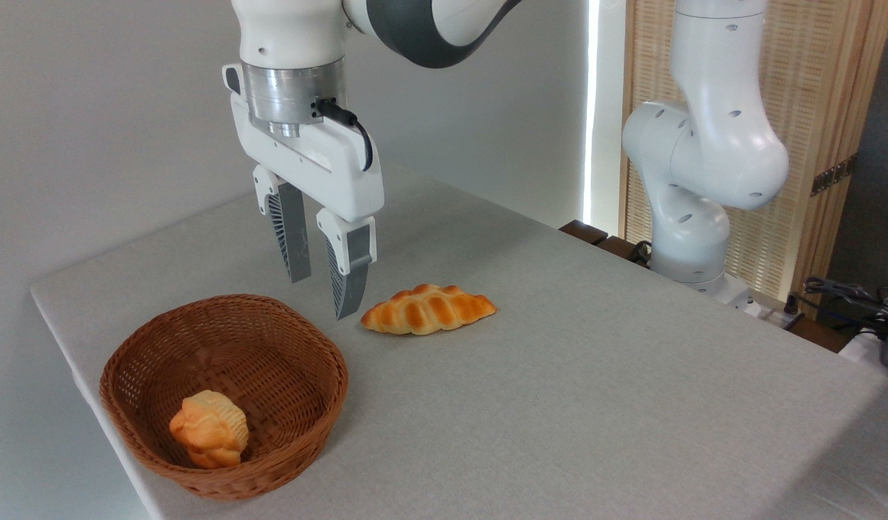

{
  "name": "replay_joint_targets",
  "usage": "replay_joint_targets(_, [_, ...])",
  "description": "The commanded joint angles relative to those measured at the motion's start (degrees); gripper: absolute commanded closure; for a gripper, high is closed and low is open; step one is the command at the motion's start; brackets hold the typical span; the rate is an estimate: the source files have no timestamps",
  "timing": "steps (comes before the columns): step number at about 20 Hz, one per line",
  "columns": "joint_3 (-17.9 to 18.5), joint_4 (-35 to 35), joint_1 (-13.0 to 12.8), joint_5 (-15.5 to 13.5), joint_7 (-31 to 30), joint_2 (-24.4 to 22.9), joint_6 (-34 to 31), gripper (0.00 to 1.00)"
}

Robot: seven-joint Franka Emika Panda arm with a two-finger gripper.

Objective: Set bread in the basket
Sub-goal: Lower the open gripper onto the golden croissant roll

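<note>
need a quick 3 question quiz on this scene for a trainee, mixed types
1. True or false: the bread already lies in the basket.
2. What sits inside the basket? A) a muffin B) a cup C) nothing
3. Fill in: the tool hangs above the table, open and holding ____.

Key
1. False: it lies on the table, right of the basket.
2. A: the muffin sits near the front wall.
3. Nothing: both fingers are apart, with no object between them.

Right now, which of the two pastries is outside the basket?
The long braided bread, lying on the table; the stubby muffin-shaped pastry sits inside the basket.
</note>
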Motion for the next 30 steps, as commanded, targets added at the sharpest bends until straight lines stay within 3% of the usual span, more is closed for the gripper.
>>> replay_joint_targets(1, [-0.75,0.32,0.16,-1.14,1.18,0.39,-1.01,0.0])
replay_joint_targets(18, [-1.46,-5.83,-2.39,-1.14,1.09,-0.92,-0.05,0.0])
replay_joint_targets(30, [-1.28,-16.2,-9.51,-2.01,1.87,-2.25,2.59,0.0])
